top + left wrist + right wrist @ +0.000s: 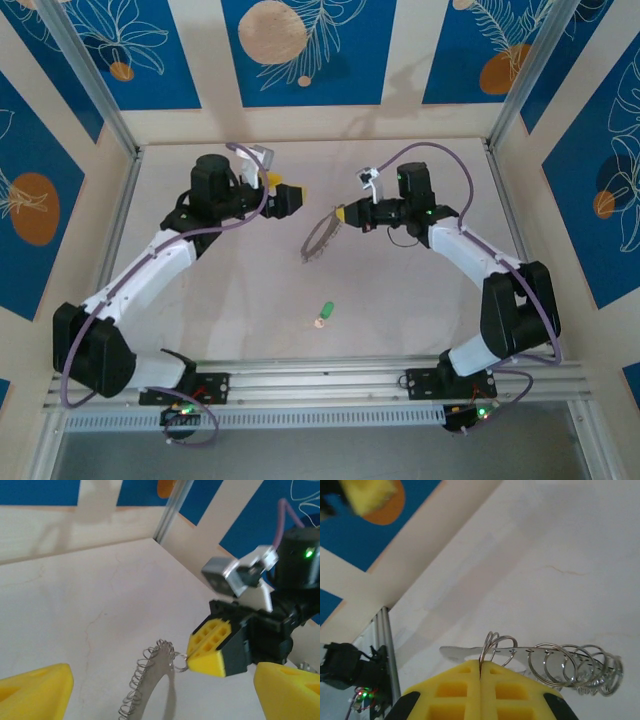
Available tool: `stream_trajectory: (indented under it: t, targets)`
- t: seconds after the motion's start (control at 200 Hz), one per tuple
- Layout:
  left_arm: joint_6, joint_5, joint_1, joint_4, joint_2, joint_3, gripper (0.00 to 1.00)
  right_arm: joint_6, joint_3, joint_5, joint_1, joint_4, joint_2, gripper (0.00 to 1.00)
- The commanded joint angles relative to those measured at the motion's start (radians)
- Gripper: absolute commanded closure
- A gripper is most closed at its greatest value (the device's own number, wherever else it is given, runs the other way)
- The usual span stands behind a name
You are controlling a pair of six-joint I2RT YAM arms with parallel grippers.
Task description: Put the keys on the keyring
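Yellow finger pads of the right gripper [481,670] were seen pressed flat together, with no gap between them, and one wire coil of the keyring [570,662] was pinched at their seam. From that clamped point the keyring was seen to extend sideways as a thin grey metal loop strung with a row of small wire rings. In the top view it was seen hanging slantwise from the gripper down toward the table [240,300], though whether its lower end touched the surface could not be told. The left gripper [297,196] was held wide open and empty. Its two yellow fingers [35,692] were spread to the opposite lower corners of the left wrist view, with the keyring and the right gripper's tip framed between them, and nothing was touched by them. In the top view the two grippers were pointed at each other across the middle of the table, near but apart. The key [323,313], with its green head and pale shank, was found lying flat on the table, well apart from the keyring, nearer the arm bases and roughly between them. The table was bounded by pale walls set with blue panels [300,50] bearing orange discs.
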Motion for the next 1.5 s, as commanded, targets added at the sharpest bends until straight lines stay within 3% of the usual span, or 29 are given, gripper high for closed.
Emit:
stream_trajectory:
  t: [0.0, 0.22, 0.415, 0.66, 0.8, 0.96, 1.035, 1.3, 1.495]
  targets:
    - [0.016, 0.104, 0.002, -0.006, 0.043, 0.057, 0.08, -0.028, 0.044, -0.124, -0.016, 0.024, -0.038, 1.00]
    - [-0.005, 0.235, 0.002, 0.043, 0.148, 0.133, 0.13, -0.028, 0.089, -0.163, -0.021, 0.030, -0.043, 1.00]
    - [-0.081, 0.305, 0.000, 0.140, 0.193, 0.101, 0.20, -0.017, 0.105, -0.168, -0.027, 0.041, -0.012, 1.00]
    - [-0.112, 0.232, 0.001, 0.224, 0.195, 0.006, 0.19, 0.059, 0.017, -0.121, -0.030, 0.118, 0.047, 1.00]
    - [-0.133, 0.122, 0.004, 0.249, 0.177, -0.038, 0.16, 0.149, -0.066, 0.063, -0.014, 0.131, 0.064, 1.00]
    - [-0.164, -0.021, 0.017, 0.278, 0.139, -0.112, 0.12, 0.199, -0.105, 0.183, 0.005, 0.090, 0.112, 0.70]
    - [-0.205, -0.067, 0.034, 0.304, 0.129, -0.148, 0.10, 0.212, -0.068, 0.191, 0.019, 0.051, 0.167, 0.62]
    - [-0.307, -0.069, 0.099, 0.321, 0.147, -0.198, 0.10, 0.234, 0.138, 0.365, 0.108, -0.175, 0.335, 0.60]
    - [-0.227, 0.016, 0.101, 0.206, 0.200, -0.152, 0.19, 0.286, 0.126, 0.416, 0.084, -0.185, 0.319, 0.60]
